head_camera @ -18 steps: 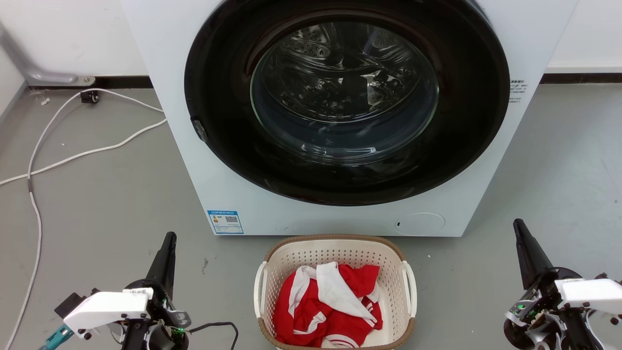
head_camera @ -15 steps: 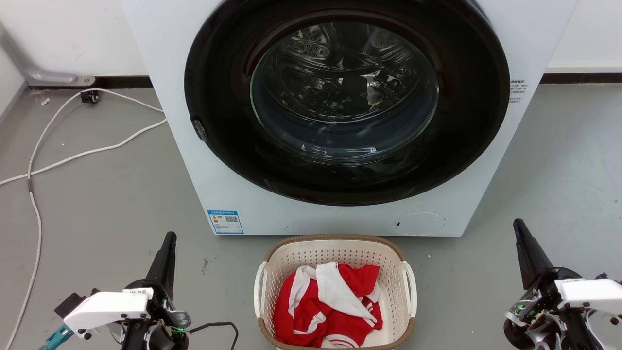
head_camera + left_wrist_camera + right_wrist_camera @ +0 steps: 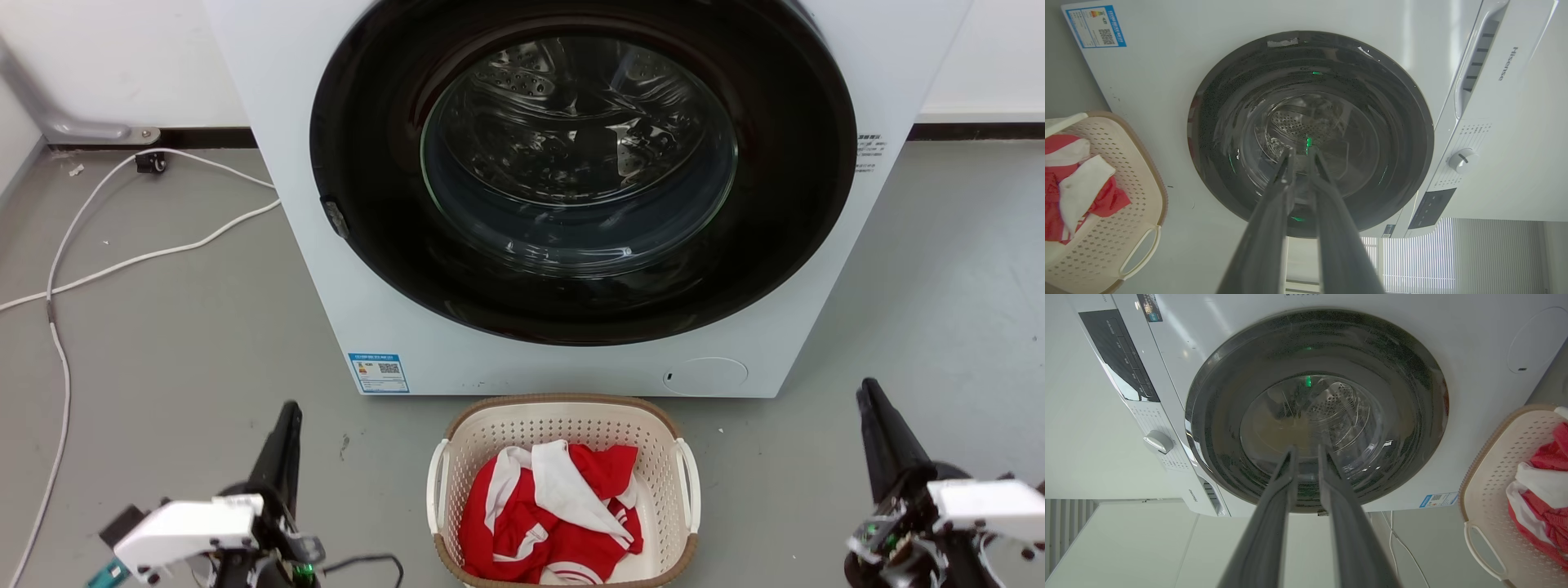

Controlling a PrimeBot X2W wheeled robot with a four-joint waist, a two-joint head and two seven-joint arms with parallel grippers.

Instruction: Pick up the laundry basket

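Both arms are sinking slightly nearer than a moment ago, so the reach is only beginning. The cream perforated plastic laundry basket [image 3: 563, 425] with its brown rim is sitting untouched on the floor just before the white front-loading washer [image 3: 343, 245]. The left gripper [image 3: 289, 406] and right gripper [image 3: 865, 385] are pointing far, flanking the basket. Their fingers are slightly parted and holding nothing, well apart from the white loop handles [image 3: 693, 486].

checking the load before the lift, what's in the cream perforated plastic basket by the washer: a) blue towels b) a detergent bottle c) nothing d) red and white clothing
d: crumpled red and white clothing lies inside the cream perforated plastic laundry basket with the brown rim, in front of the white washing machine.
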